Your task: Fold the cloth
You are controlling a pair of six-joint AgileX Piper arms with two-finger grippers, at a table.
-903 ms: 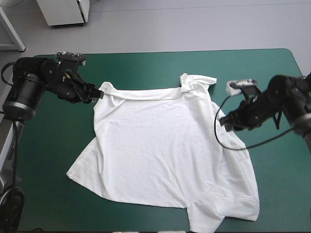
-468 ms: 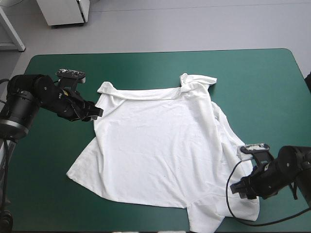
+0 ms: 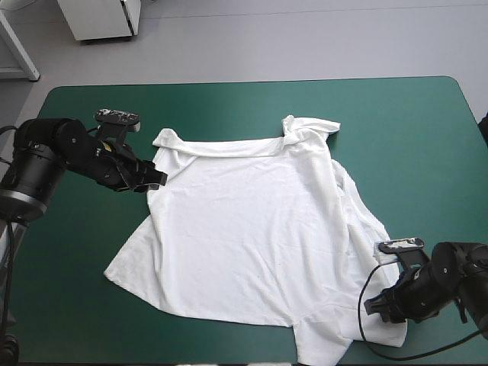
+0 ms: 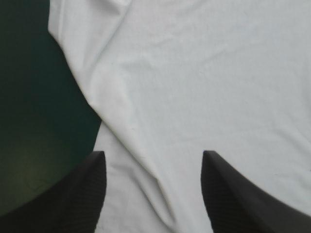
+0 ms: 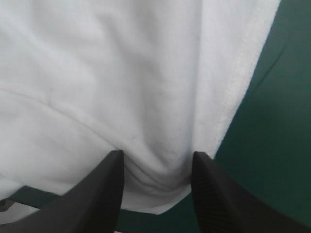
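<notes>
T-shirt [image 3: 252, 229], white and spread almost flat with a few wrinkles, lies in the middle of the teal-green table [image 3: 229, 107]. The left gripper [image 3: 156, 181] hangs high above the shirt's far left edge, its black fingers [image 4: 77, 194] wide apart over the cloth. The right gripper [image 3: 379, 305] is down at the near right corner, fingers apart too, hem between them.

The T-shirt [image 3: 252, 236] lay spread flat across the middle of the table [image 3: 229, 99], its lowest corner reaching the lower right of the frame. At the left of the frame, the left gripper [image 3: 155, 181] sat at the shirt's upper left edge. At lower right, the right gripper [image 3: 378, 305] sat at the shirt's corner, cloth between its parted fingers.
</notes>
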